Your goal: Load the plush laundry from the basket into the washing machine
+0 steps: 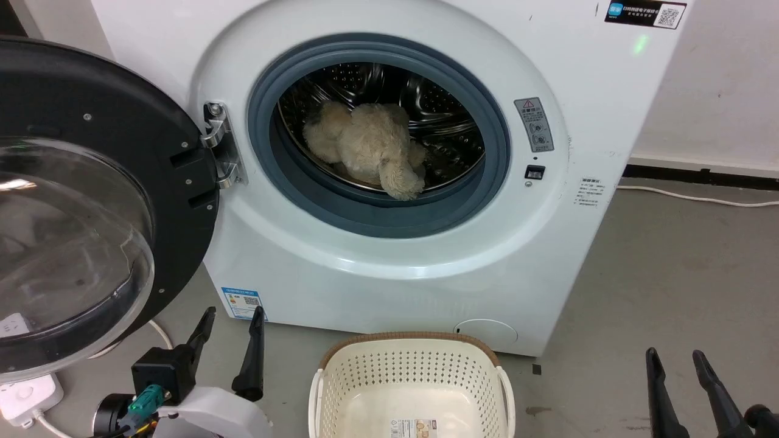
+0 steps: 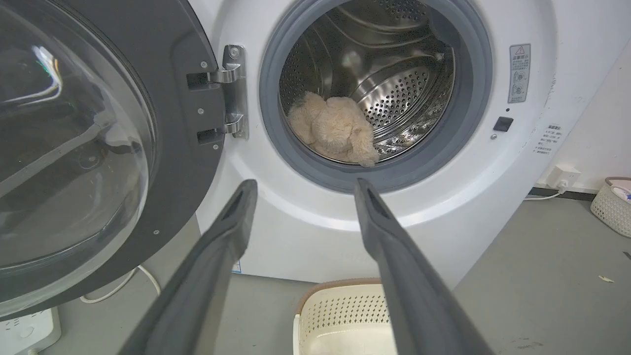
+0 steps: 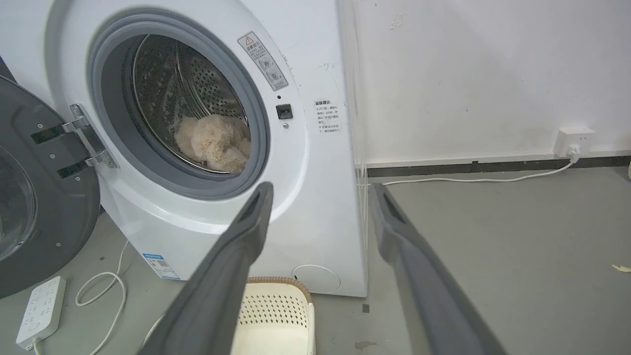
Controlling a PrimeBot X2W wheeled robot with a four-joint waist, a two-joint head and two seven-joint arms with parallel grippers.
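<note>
The plush laundry (image 1: 365,149) lies inside the drum of the washing machine (image 1: 389,261), one shaggy limb hanging toward the grey seal. Its face is turned away, so I can't make out an eye. I count one plush and two baskets, one of which sits on the floor before the machine, its near half cut off. The door (image 1: 182,140) stands wide, cropped at the left. My left jaws are apart, holding nothing. My right jaws are apart too, cut off below the tips in the head view.
</note>
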